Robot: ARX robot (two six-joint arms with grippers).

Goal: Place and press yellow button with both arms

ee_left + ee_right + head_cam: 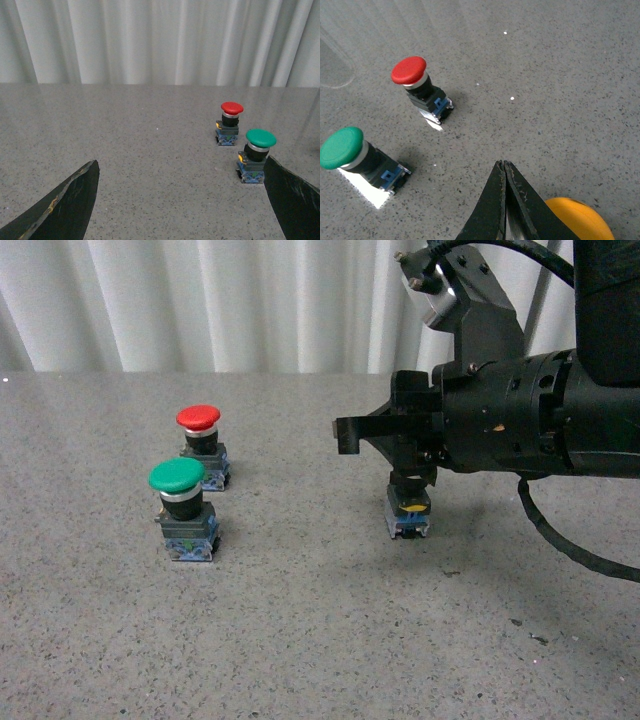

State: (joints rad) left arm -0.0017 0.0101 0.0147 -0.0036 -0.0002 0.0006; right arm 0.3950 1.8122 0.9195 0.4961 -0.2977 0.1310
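Right arm enters from the robot's right in the front view. Right hand (350, 433) sits directly over the small push button with yellow mushroom cap, black cylindrical body and bluish base (408, 512).

The yellow button stands upright on the grey speckled tabletop (300, 640), right of centre. In the front view its cap is hidden under the hand. Only the black body with its yellow mark and the base are visible.

In the right wrist view the fingers (495, 200) are pressed together tip to tip, with nothing between them. The yellow cap (580, 220) lies just beside them. Contact between hand and cap appears likely but cannot be confirmed.

Left hand (180, 165) is seen only in the left wrist view. Its two black fingers (65, 205) are spread wide above bare tabletop, holding nothing.

The green-capped push button (185, 508) and the red-capped push button (203, 445) stand upright near each other on the robot's left, red behind green, well apart from the yellow button.

A white pleated curtain (200, 300) closes the background.
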